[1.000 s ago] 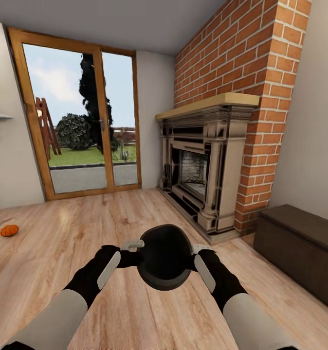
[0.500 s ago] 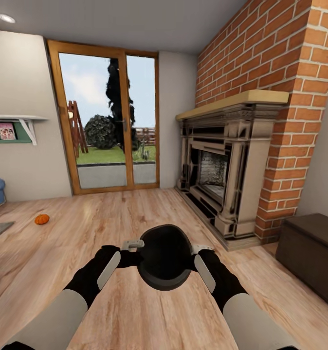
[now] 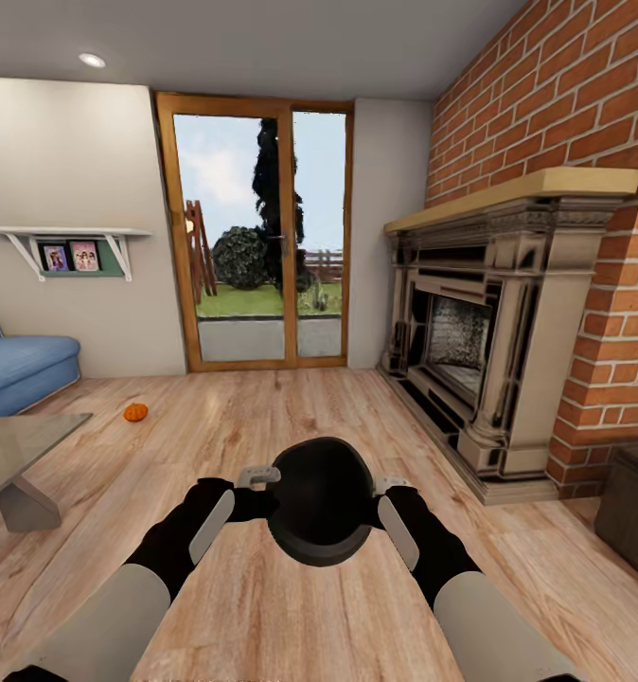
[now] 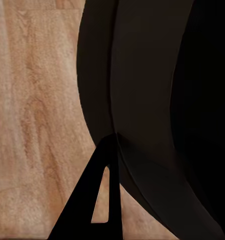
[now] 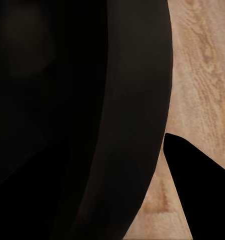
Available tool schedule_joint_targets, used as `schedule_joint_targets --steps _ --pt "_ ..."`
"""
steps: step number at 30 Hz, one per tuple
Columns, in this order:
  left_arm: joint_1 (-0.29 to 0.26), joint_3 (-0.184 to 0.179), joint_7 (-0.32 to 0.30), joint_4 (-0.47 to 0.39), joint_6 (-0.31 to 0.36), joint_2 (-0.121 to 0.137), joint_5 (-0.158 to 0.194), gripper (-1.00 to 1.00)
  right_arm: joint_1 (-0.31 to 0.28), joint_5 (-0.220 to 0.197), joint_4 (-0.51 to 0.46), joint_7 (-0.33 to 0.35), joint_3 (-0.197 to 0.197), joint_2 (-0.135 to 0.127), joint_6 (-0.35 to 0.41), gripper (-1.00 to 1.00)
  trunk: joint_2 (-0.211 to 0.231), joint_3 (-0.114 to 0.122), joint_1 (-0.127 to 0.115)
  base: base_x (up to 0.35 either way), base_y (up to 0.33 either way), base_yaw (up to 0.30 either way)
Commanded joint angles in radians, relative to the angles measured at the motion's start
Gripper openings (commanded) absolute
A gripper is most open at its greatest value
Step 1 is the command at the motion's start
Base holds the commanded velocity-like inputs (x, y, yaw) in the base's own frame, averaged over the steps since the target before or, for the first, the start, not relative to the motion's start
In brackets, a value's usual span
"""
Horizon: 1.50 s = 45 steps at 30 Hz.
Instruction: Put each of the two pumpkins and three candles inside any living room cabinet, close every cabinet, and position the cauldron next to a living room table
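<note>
The black cauldron (image 3: 321,502) hangs in front of me above the wooden floor, held from both sides. My left gripper (image 3: 260,480) is shut on its left rim and my right gripper (image 3: 383,488) on its right rim. The left wrist view has the cauldron's dark wall (image 4: 157,100) beside one finger (image 4: 100,200). Its wall (image 5: 92,125) also looms large in the right wrist view, with a finger (image 5: 202,200) at its side. One orange pumpkin (image 3: 135,412) lies on the floor far left. A corner of the glossy table (image 3: 16,440) shows at the left edge. The dark cabinet (image 3: 633,511) is cut off at the right edge.
A blue sofa (image 3: 21,365) stands behind the table at the left. A brick fireplace (image 3: 489,341) juts out along the right wall. A glazed door (image 3: 262,237) is straight ahead, and a wall shelf (image 3: 68,237) with photos hangs to its left. Open floor lies between them.
The whole picture has shifted right, so the camera has turned left. The table and sofa have come into view and the cabinet has slid to the right edge. Both grippers still hold the cauldron.
</note>
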Motion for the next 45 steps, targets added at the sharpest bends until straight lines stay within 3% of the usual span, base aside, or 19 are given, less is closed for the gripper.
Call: schedule_joint_targets --steps 1,45 --pt "-0.001 -0.016 0.005 -0.001 0.002 0.000 0.042 -1.00 -0.001 -0.015 -0.001 -0.009 0.005 -0.001 0.002 -1.00 -0.001 -0.001 0.000 0.000 -0.001 0.290" --pt "0.000 -0.013 0.005 -0.002 0.002 0.000 0.042 -1.00 -0.001 -0.015 -0.001 -0.009 0.005 -0.001 0.002 -1.00 -0.001 -0.001 0.000 0.000 0.000 0.289"
